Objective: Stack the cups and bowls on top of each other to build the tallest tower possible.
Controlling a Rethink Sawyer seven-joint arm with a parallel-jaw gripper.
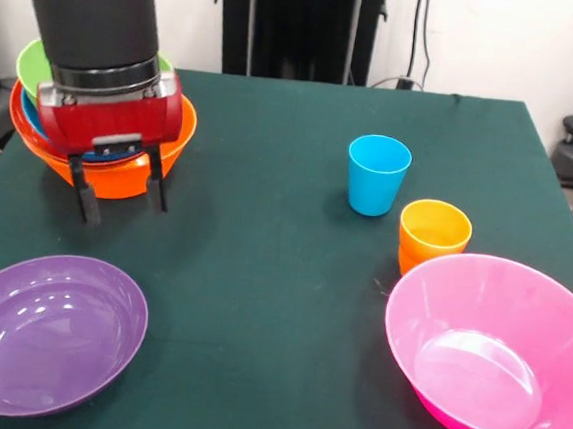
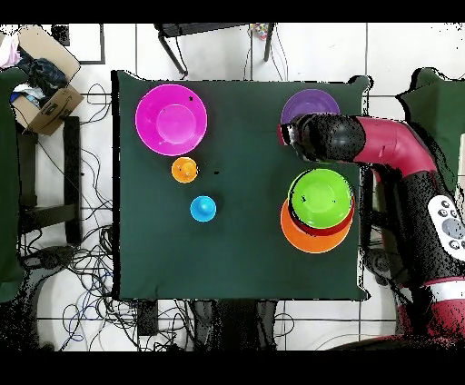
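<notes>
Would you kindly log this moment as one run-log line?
end effector: open, empty | nested plastic bowl tower: behind it | purple plastic bowl, pink plastic bowl: unstacked

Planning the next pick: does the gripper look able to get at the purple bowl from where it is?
Probably yes: the gripper, fingers open, hangs between the tower and the purple bowl, which sits apart on bare table with nothing in it.

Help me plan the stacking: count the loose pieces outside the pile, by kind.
Bowls: 2, purple and pink
Cups: 2 seen, blue and orange; the orange may hold more nested
Total: 4
</notes>
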